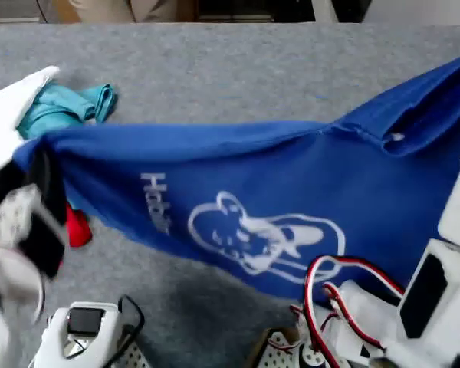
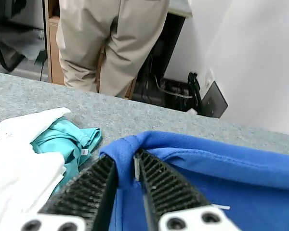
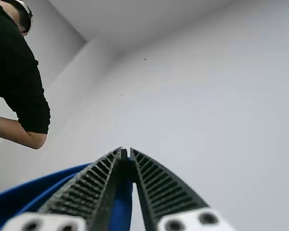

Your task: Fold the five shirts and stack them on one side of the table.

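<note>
A blue shirt [image 1: 291, 207] with a white print hangs stretched above the grey table, held up at both ends. My left gripper [image 2: 126, 161] is shut on its left edge [image 2: 135, 142], near the table's left side. My right gripper [image 3: 125, 155] is shut on the blue shirt's other end [image 3: 33, 197], raised high at the right. A teal shirt [image 1: 65, 107] lies bunched at the far left beside a white shirt [image 1: 11, 103]. A bit of red cloth [image 1: 77, 228] peeks out under the blue shirt.
The grey table [image 1: 238, 69] stretches bare across the back. The arm bases [image 1: 88, 330] and red-and-white cables [image 1: 330, 291] crowd the front edge. A person in beige trousers [image 2: 111, 38] stands behind the far edge.
</note>
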`<state>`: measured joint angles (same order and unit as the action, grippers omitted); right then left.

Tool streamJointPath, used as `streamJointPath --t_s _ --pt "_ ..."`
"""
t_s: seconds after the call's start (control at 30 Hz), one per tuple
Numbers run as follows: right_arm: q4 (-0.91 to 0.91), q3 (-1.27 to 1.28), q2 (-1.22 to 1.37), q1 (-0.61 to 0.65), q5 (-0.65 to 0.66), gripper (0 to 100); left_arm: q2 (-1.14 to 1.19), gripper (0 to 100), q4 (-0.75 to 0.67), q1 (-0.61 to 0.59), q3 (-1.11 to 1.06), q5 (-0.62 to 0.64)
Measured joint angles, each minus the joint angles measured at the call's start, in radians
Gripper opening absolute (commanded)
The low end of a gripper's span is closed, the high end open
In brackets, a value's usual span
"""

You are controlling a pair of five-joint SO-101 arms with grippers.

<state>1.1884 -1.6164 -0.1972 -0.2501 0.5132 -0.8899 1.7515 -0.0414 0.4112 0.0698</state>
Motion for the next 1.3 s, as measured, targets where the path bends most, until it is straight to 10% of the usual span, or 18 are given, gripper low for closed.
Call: streamJointPath --t_s 0.37,0.83,1.3 --pt "-0.038 0.272 0.109 0.0 0.0 0.4 -0.018 2 -0.261 0.0 -0.374 0.005" --pt "-0.215 0.577 0.358 0.15 0.0 0.4 0.123 2 -0.965 -0.054 -0.836 0.132" --pt "-0.471 0.582 0.64 0.19 0.0 0.4 0.683 2 -1.28 -0.054 -0.723 0.132"
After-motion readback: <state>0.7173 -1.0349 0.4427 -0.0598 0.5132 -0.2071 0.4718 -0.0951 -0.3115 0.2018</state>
